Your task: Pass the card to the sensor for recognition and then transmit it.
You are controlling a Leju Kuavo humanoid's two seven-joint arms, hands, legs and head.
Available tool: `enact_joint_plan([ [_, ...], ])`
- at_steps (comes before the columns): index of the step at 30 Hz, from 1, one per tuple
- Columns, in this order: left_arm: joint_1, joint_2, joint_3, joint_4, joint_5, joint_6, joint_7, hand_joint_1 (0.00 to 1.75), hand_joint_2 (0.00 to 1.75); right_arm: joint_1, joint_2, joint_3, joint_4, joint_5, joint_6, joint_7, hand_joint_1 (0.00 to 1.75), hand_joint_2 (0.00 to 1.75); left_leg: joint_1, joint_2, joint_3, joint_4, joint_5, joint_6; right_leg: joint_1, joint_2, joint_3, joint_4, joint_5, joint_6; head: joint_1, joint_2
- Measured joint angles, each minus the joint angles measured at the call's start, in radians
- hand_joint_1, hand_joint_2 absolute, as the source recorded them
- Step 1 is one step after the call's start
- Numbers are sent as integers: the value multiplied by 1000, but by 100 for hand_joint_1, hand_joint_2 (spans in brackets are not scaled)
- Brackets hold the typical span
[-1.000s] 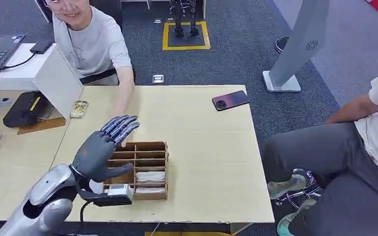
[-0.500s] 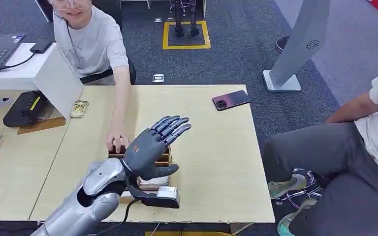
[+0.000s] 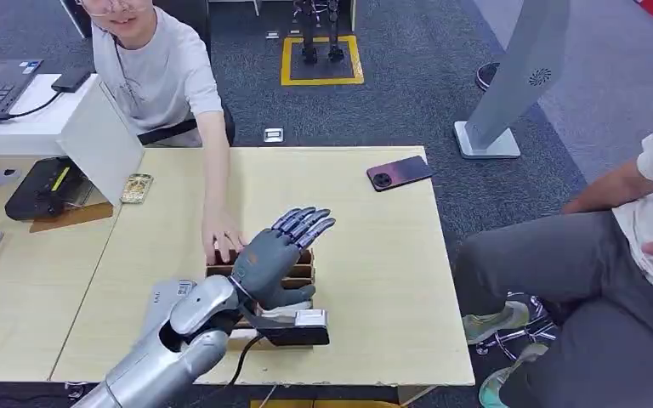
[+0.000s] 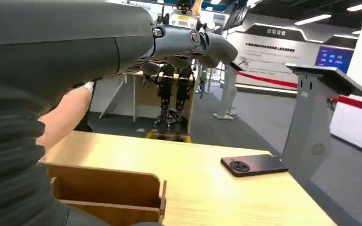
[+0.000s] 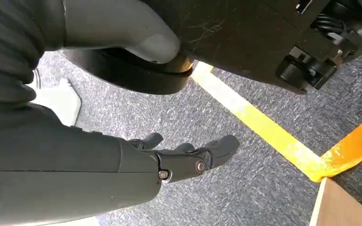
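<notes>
Your left hand [image 3: 276, 255] hovers released, fingers straight and apart, over the brown wooden compartmented box [image 3: 299, 274] holding white cards [image 3: 285, 311] just beneath its palm. A person's hand [image 3: 220, 242] touches the box's far-left edge. Your right hand [image 5: 179, 157] hangs released above grey carpet [image 5: 245, 188].

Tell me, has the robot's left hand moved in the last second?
Yes. The left hand has swung rightward across the table, from the wooden box's left side to above it.

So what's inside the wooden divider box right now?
In the head view most of the wooden box is covered by the left robot hand above it, so its contents cannot be seen. A person's hand rests at its far edge. The left wrist view shows one empty-looking compartment.
</notes>
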Motion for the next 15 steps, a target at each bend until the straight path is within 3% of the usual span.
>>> enact_joint_plan([
  [4, -5, 6, 0, 34, -22, 4, 15, 0, 175, -1, 0, -7, 0, -28, -4, 1, 0, 175, 0, 0, 0, 0, 0, 0, 0, 0, 0, 0, 0, 0, 0, 0],
  [9, -6, 21, 2, 71, -125, 56, 102, 0, 175, 7, 0, -48, 0, -74, -21, 0, 0, 175, 0, 0, 0, 0, 0, 0, 0, 0, 0, 0, 0, 0, 0, 0],
  [15, -16, 26, 24, 110, -163, 75, 117, 0, 175, 4, 0, -57, 0, -69, -7, 4, 0, 175, 0, 0, 0, 0, 0, 0, 0, 0, 0, 0, 0, 0, 0, 0],
])
